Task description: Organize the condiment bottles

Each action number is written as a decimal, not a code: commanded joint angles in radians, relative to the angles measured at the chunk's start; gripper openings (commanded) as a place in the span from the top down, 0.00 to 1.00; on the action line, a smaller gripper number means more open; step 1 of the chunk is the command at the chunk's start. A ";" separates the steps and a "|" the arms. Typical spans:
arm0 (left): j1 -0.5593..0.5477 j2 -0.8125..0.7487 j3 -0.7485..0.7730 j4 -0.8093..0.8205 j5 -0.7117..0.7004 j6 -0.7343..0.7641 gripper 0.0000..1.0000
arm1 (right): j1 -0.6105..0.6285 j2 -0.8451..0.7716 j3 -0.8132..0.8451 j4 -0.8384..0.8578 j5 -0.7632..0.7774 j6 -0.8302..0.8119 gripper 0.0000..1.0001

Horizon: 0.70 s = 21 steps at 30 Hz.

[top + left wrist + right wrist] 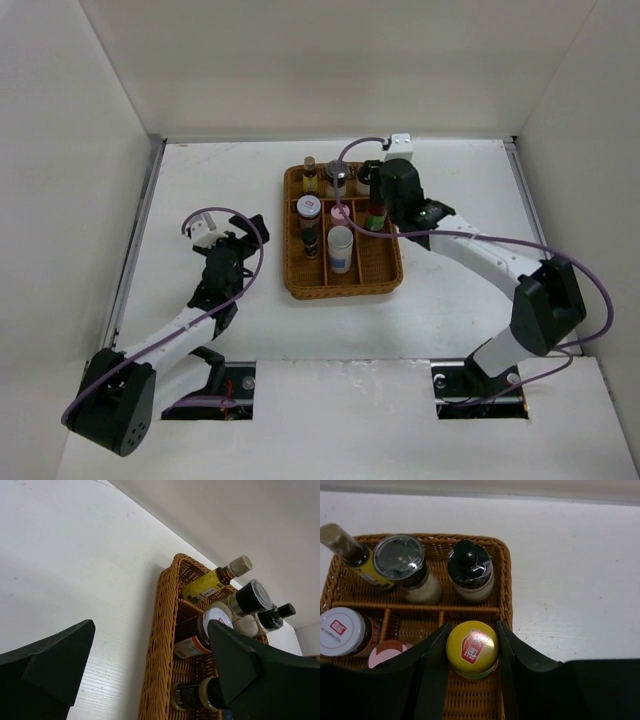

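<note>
**Fingers clamped on the yellow cap at the tray's right side**

Right fingers [432,675] pinched the yellow-capped sauce bottle [471,649] from both sides, their inner faces against the cap as far as my wrist view showed. I held it largely from the side, I judged, because the wicker tray [506,575] was crowded and only a hold up at the cap would clear the neighbours. The bottle stood in the tray's right-hand compartment, just nearer than the cross divider. The black-capped bottle [470,570] was close behind it on the far side. Whether its base rested on the wicker or hung above it, I could not tell.

Left fingers [50,665] were spread wide and held nothing. They hovered over the tabletop [75,555] left of the tray, pointing toward it. I judged that kept them out of the other arm's way.

My right wrist view gave the contact at the cap, the silver-lidded shaker [399,557] in the far row, and the pink-lidded jar [390,652] half hidden behind one finger. The overhead view added what that one cut off: the white bottle [340,248] in the middle compartment and a small dark bottle [310,240] in the left one. Every bottle I could see there stood inside the tray, so I judged the sorting nearly finished. The left wrist view alone showed the tray's left wall side-on, and the side label of the white-lidded jar [210,625].
</note>
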 commanded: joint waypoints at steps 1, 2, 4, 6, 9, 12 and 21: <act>0.009 -0.013 -0.007 0.026 -0.016 0.004 0.00 | 0.024 -0.001 0.077 0.192 0.016 -0.005 0.69; 0.009 -0.013 -0.006 0.023 -0.016 0.004 0.00 | 0.027 0.011 0.073 0.209 0.022 -0.014 0.69; 0.009 -0.013 -0.004 0.021 -0.016 0.004 0.00 | 0.031 0.036 0.062 0.232 0.037 -0.026 0.69; 0.009 -0.010 -0.004 0.019 -0.016 0.004 0.00 | 0.034 0.054 0.051 0.255 0.055 -0.040 0.69; 0.009 -0.004 -0.003 0.019 -0.016 0.004 0.00 | 0.050 0.065 0.039 0.286 0.081 -0.066 0.68; 0.009 0.002 -0.001 0.019 -0.016 0.003 0.00 | 0.065 0.077 0.027 0.303 0.103 -0.095 0.63; 0.009 -0.002 0.000 0.015 -0.016 0.001 0.00 | 0.082 0.073 -0.018 0.321 0.109 -0.097 0.36</act>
